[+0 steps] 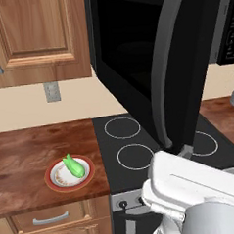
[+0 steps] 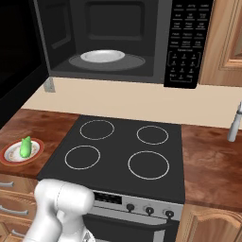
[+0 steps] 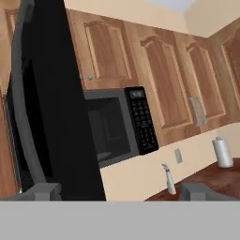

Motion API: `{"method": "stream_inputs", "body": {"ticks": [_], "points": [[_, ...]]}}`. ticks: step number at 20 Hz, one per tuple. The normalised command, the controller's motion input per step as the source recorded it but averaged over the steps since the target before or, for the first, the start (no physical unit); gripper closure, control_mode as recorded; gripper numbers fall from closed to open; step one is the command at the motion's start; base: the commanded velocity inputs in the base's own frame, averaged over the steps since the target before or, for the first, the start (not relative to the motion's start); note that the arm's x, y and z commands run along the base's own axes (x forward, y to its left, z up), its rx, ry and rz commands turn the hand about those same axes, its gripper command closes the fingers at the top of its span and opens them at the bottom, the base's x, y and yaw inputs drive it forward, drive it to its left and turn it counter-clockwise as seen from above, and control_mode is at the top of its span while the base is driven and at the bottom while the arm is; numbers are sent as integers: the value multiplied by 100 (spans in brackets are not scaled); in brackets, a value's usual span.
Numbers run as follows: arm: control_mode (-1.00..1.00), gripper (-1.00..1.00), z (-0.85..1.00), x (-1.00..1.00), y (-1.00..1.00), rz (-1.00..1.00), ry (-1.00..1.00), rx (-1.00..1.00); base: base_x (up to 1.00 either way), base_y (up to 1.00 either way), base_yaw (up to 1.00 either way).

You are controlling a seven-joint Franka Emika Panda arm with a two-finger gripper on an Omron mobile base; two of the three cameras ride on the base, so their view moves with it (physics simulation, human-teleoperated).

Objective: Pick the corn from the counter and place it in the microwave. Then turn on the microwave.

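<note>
The corn (image 1: pixel 73 166) is a small green cob lying on a white red-rimmed plate (image 1: pixel 58 184) on the reddish-brown counter (image 1: pixel 23 149), left of the stovetop. From the right base view the corn (image 2: pixel 26 147) sits at the far left. The microwave (image 2: pixel 123 42) hangs above the stove with its door (image 1: pixel 150 63) swung wide open, and a glass turntable (image 2: pixel 102 56) shows inside. My gripper (image 3: pixel 121 193) is open and empty. It points up at the door's edge (image 3: pixel 51 108), with its fingertips (image 3: pixel 42 191) spread wide, well away from the corn.
The black stovetop (image 2: pixel 118 151) with white ring burners lies under the microwave. The open door's curved grey handle (image 1: pixel 161 87) hangs over the stove. A spray bottle (image 2: pixel 234 123) stands on the right counter, a paper roll (image 3: pixel 222 152) further along. Wooden cabinets (image 1: pixel 35 35) flank the microwave.
</note>
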Motion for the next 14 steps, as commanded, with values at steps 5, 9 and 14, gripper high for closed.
{"method": "stream_inputs", "body": {"ticks": [5,9,14], "points": [[-100,-100,0,0,-38,25,0,0,0,0,0],[-100,-100,0,0,-38,25,0,0,0,0,0],[-100,-100,0,0,-40,25,0,0,0,0,0]]}}
